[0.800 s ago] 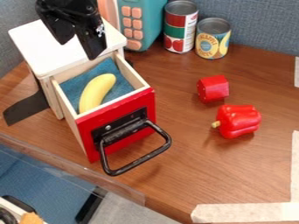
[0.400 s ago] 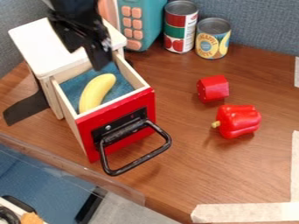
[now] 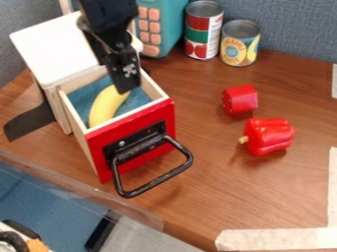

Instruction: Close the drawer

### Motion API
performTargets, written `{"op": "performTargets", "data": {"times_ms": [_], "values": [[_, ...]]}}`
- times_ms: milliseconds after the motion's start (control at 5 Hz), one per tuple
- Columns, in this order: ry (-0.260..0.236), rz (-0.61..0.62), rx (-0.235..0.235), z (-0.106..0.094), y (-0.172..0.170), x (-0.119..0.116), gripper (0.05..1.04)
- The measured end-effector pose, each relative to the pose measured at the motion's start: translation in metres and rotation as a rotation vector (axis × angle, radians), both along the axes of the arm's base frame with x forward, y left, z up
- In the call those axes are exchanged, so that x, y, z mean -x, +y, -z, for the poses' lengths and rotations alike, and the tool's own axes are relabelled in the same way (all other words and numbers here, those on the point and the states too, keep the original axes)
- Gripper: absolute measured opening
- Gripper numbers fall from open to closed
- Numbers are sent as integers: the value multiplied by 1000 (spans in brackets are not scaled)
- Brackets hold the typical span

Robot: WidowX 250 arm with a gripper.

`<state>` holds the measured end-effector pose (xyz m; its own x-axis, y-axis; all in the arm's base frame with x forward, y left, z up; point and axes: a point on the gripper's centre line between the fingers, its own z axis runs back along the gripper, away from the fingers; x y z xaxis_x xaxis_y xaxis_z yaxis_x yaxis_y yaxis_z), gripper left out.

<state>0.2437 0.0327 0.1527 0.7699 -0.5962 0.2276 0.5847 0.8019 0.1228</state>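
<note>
Dropping lower and towards the drawer front, the black claw (image 3: pixel 124 86) is hanging over the pulled-out drawer (image 3: pixel 139 160), its opening and hold impossible to tell, and is risking snagging the banana (image 3: pixel 104 106) inside by sweeping too low.

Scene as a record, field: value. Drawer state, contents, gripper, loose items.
drawer: open, pulled out of the white-topped cabinet; red front
handle: black bar, outside the front
contents: yellow banana on blue lining
gripper: low over the drawer, in front of the banana's far end in view; contact unclear
loose_items: red pepper; small red block
back: two cans, side by side
task_status: not closed
</note>
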Motion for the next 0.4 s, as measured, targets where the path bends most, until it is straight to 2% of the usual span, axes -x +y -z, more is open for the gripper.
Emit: {"op": "performTargets", "data": {"times_ms": [200, 400], "values": [[14, 200, -36, 4, -19, -1, 1001], [20, 414, -50, 9, -34, -2, 1001]]}}
